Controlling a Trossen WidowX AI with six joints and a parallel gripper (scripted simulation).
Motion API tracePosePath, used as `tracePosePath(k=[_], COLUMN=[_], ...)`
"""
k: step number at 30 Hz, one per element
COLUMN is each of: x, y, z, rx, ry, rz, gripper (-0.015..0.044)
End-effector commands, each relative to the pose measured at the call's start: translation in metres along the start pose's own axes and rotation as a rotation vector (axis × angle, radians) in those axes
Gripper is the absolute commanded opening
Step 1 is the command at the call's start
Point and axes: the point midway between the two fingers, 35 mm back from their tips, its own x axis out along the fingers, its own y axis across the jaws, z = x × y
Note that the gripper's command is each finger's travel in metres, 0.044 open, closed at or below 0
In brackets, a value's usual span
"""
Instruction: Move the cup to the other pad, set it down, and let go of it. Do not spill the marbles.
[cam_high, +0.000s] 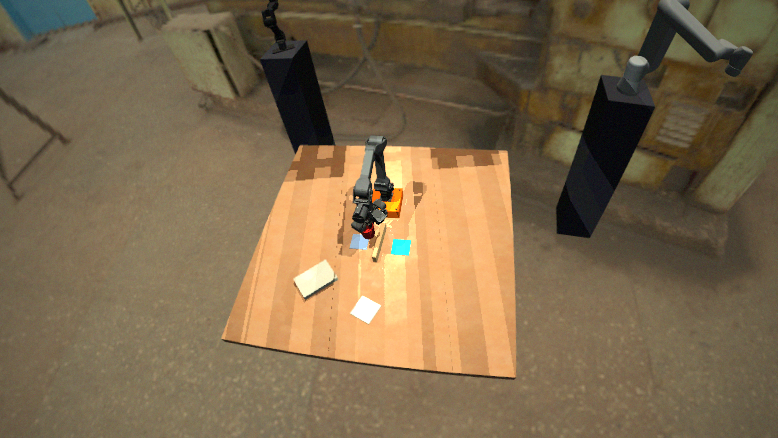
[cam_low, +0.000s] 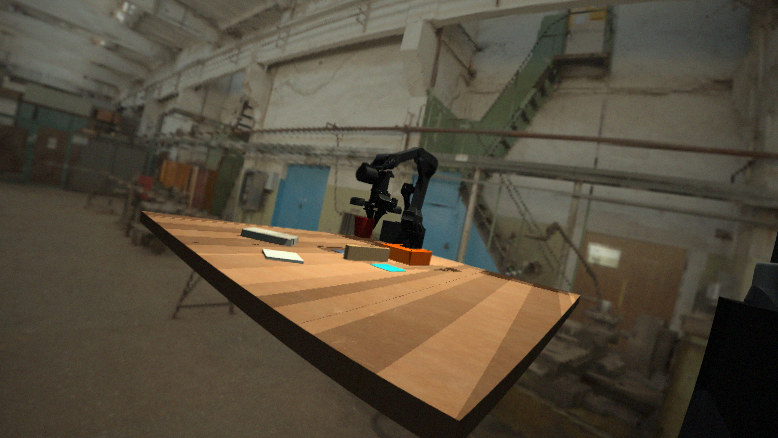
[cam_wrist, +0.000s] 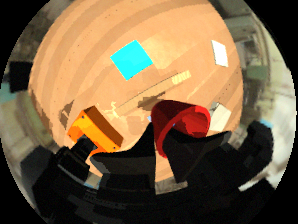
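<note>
The red cup (cam_high: 368, 232) (cam_low: 363, 226) (cam_wrist: 165, 116) is held above the table, near the blue pad (cam_high: 357, 243). My gripper (cam_high: 369, 225) (cam_low: 375, 218) (cam_wrist: 154, 124) is shut on the cup's wall, with one finger in front of its opening in the wrist view. The cup looks roughly upright in the exterior view. The cyan pad (cam_high: 401, 247) (cam_low: 388, 267) (cam_wrist: 131, 60) lies bare on the other side of a wooden bar. The cup hides most of the blue pad in the wrist view. I cannot make out the marbles inside the cup.
The low wooden bar (cam_high: 379, 243) (cam_low: 366, 253) (cam_wrist: 181, 77) stands between the pads. The orange base block (cam_high: 395, 204) (cam_low: 411, 255) sits by the arm's foot. A pale thick block (cam_high: 315, 279) (cam_low: 269, 236) and a thin white square (cam_high: 365, 309) (cam_low: 282, 255) lie farther out.
</note>
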Motion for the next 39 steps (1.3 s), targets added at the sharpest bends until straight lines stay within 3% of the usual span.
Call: tracePosePath(k=[1,39], x=[0.0,-0.002], y=[0.003,0.032], z=[0.006,0.066], rx=[0.004,0.004], ry=[0.003,-0.003], rz=[0.0,0.002], gripper=[0.0,0.0])
